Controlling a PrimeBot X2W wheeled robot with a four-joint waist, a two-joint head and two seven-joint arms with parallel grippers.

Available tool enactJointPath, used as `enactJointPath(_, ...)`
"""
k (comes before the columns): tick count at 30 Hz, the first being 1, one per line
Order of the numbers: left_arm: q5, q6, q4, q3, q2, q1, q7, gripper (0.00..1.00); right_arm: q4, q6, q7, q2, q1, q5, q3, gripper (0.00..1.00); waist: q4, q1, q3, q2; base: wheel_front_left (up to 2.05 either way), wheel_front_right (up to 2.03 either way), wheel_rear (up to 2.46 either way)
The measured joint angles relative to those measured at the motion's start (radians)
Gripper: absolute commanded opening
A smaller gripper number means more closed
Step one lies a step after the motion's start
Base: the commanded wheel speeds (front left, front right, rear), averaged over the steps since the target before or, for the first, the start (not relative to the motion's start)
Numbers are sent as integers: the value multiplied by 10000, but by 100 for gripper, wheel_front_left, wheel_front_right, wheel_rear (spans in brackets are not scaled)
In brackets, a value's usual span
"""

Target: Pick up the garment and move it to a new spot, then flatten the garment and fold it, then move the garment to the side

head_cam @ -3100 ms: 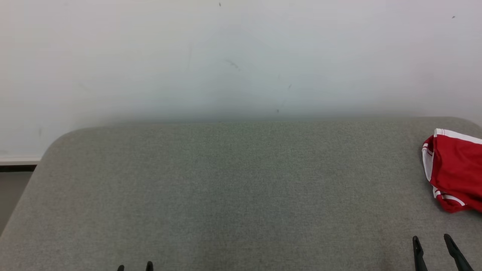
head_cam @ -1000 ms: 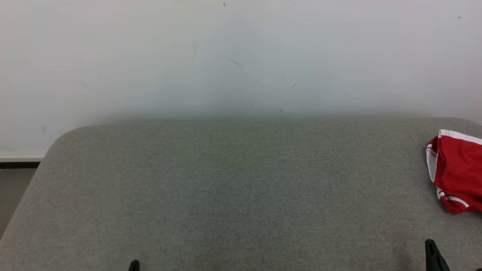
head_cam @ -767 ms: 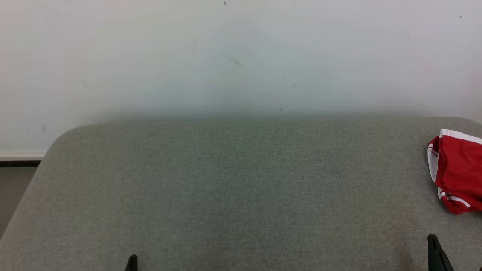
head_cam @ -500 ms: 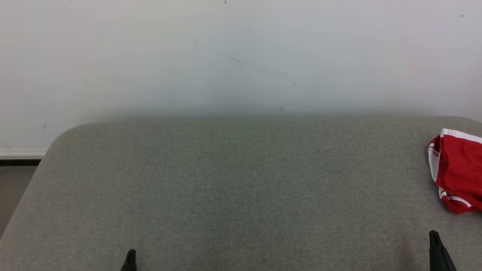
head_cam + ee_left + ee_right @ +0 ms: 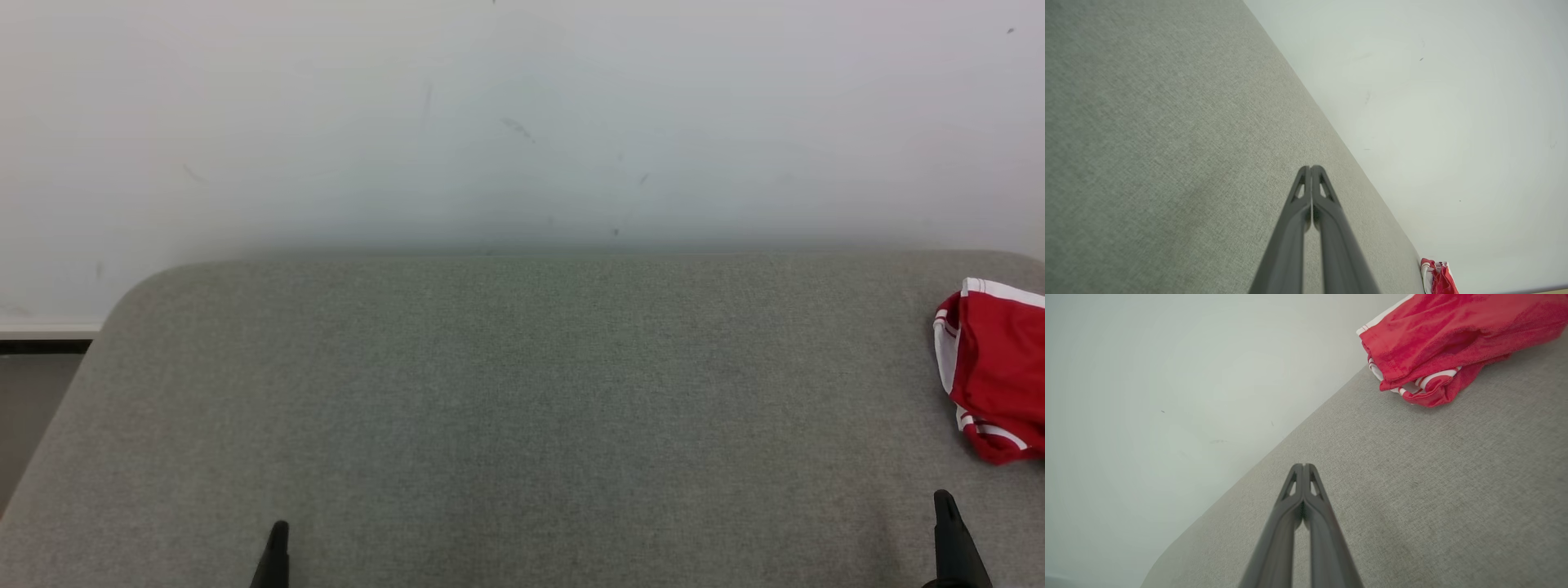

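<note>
Head view showed the red-and-white garment [image 5: 994, 367] lying bunched at three o'clock on the grey bench [image 5: 522, 408]. The right gripper [image 5: 945, 508] stood at five o'clock and the left gripper [image 5: 278, 537] at seven, both closed, empty, and apart from it.

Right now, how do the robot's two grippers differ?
The right gripper sits near the red garment; the left gripper is far from it, across the grey surface. In the head view the right gripper's tip reaches a little higher than the left gripper's. Both are shut and hold nothing.
</note>
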Motion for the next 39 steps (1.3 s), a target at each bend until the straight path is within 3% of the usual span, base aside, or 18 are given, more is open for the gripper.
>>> enactJointPath(39, -3806, -282, 102, 516, 12, -858, 1047, 0, -59, 0, 974, 19, -612, 4238, -94, 0, 155, 0, 193, 0, 0, 0, 0)
